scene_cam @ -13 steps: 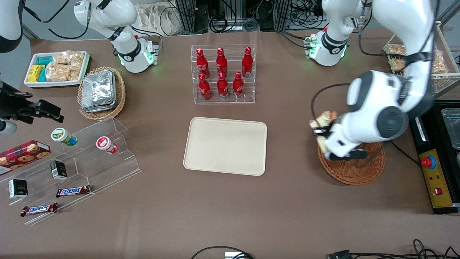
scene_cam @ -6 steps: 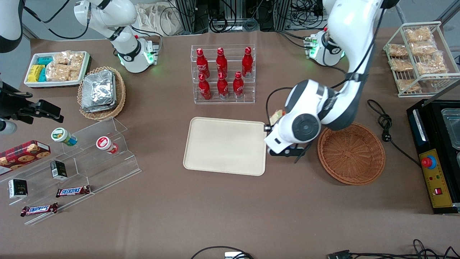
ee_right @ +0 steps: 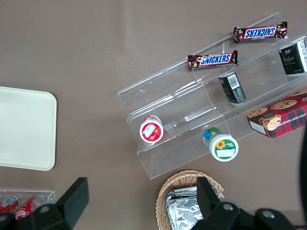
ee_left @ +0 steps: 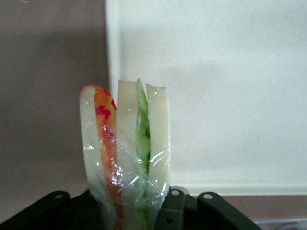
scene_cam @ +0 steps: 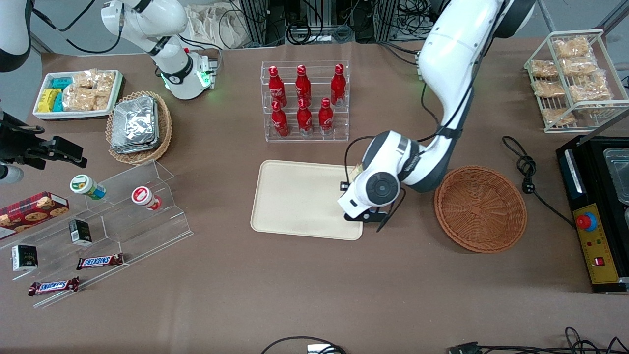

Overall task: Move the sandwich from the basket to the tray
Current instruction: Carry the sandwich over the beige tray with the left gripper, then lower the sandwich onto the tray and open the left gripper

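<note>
Front view is showing the left arm reaching down over the tray (scene_cam: 300, 196), its wrist hanging above the tray's edge that faces the basket (scene_cam: 480, 209). The jaws themselves are hiding under the wrist body there, with only a sliver of the sandwich (scene_cam: 357, 169) peeking out beside it. In the left wrist view the gripper (ee_left: 139, 211) is pinching the sandwich (ee_left: 127, 153) at its lower end, the black fingers (ee_left: 175, 206) pressing in on the wrap from both sides. The wedge is standing upright out of the jaws, with the orange-pink layer on one face and the green layer between pale bread slices on the other. Under it the tray (ee_left: 216, 72) is filling most of the wrist view, and its rim is running just beside the sandwich, with brown bench (ee_left: 48, 62) showing past the rim. The basket is sitting with nothing in it, near the tray, toward the working arm's end of the bench (scene_cam: 295, 295). A rack of red bottles (scene_cam: 304, 101) is standing farther from the front camera than the tray.
</note>
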